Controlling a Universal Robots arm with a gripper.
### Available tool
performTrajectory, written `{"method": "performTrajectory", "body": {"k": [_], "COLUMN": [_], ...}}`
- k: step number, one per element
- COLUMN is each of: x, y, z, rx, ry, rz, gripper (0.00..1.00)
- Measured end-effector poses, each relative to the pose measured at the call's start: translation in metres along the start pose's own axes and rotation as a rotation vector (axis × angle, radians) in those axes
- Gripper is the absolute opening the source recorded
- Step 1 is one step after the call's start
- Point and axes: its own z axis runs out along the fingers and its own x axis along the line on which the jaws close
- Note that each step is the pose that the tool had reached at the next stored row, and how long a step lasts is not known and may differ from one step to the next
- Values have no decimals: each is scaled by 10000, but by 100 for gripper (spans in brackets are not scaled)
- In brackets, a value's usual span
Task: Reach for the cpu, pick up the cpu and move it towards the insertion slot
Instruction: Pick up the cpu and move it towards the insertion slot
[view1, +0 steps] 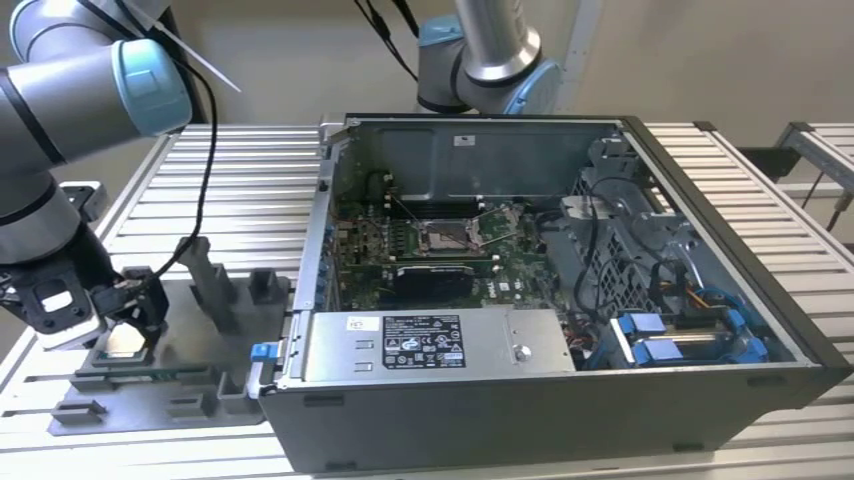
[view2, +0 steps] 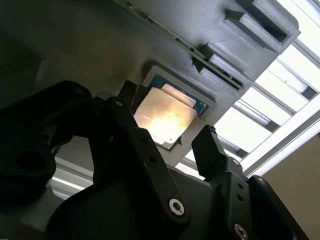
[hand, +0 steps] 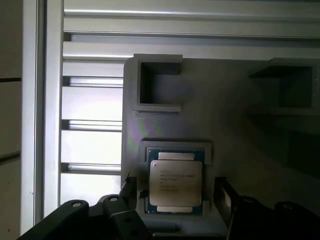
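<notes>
Black gripper (hand: 176, 192) fingers (hand: 224, 197) sat closest in both wrist views, 2 of them spread apart with the cpu (hand: 176, 182) between them. Its jaws stood open, 1 finger on each side of the chip, and I could not tell whether either touched it. The cpu lay flat in a shallow square pocket of a grey fixture plate (hand: 225, 125), pale silvery top up, with a green rim around it. In the exterior view, the plate rested on a slatted metal tabletop (view1: 227, 180) near the corner at the exterior view's left, with the arm bent down over it. The insertion slot (view1: 450, 236) sat well apart, on the green board inside an open computer case (view1: 534, 420) toward the exterior view's right.
</notes>
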Motion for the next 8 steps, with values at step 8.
{"method": "performTrajectory", "body": {"k": [8], "x": [0], "y": [-1], "z": [21], "rx": [-1], "ry": [-1], "rz": [0], "gripper": [100]}}
